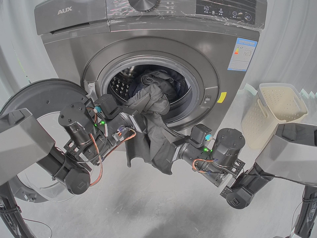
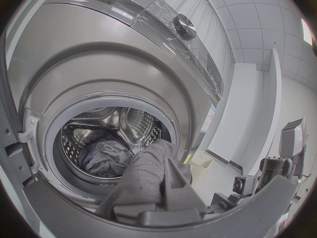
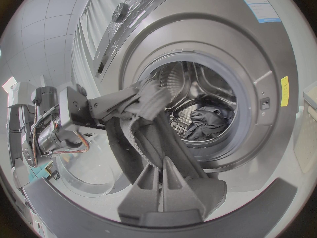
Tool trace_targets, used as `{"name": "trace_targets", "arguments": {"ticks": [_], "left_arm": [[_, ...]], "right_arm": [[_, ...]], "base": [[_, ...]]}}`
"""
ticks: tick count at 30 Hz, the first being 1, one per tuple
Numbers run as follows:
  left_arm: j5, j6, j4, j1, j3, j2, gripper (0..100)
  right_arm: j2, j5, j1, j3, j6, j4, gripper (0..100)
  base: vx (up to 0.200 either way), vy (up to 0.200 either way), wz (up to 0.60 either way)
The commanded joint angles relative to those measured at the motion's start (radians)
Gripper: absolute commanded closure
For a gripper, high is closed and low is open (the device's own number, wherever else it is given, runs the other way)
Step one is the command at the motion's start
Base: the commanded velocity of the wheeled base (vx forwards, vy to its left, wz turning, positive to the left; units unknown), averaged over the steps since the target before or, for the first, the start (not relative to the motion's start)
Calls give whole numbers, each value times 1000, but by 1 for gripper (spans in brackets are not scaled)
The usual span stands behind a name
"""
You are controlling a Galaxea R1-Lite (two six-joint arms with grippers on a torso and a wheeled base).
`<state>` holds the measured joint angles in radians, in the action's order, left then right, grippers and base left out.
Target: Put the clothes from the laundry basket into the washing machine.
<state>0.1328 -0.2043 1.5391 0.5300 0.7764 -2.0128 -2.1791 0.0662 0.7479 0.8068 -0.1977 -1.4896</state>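
- Step: unloading; we hold one grey garment [image 1: 150, 139] at the washing machine [image 1: 214, 60] mouth.
- Grip: left tool [image 2: 153, 182] and right tool [image 3: 161, 176] both clamped on it.
- Next, we judge: release the left tool, then pull it out with the right.

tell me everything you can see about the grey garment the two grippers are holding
The grey garment is soft, knit-looking dark grey cloth, crumpled and slung between both grippers. Its upper end is bunched at the open mouth of the washing machine, pinched by the left gripper. Its lower part is clamped in the right gripper, with loose folds dangling in front of the machine.
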Motion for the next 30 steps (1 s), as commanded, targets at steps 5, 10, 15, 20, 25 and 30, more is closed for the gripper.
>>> {"name": "trace_targets", "arguments": {"ticks": [5,10,15,20,25,30], "left_arm": [[-5,-32,1,-1,-22,5,0],[-15,-43,1,-8,-89,3,0],[-13,-43,1,-18,-144,-9,0],[-13,-40,1,-18,-181,-52,0],[-9,-30,3,-22,-190,-124,0],[-5,-27,3,-35,-184,-195,0]], "right_arm": [[81,0,-51,-18,0,-1,100],[173,0,-74,-17,1,14,100],[216,-2,-82,-18,3,12,100],[236,-3,-79,-18,3,12,100],[260,-9,-73,-35,4,11,100],[294,-11,-67,-52,6,12,100]], "base": [[0,0,0],[0,0,0],[0,0,0],[0,0,0],[0,0,0],[0,0,0]]}}
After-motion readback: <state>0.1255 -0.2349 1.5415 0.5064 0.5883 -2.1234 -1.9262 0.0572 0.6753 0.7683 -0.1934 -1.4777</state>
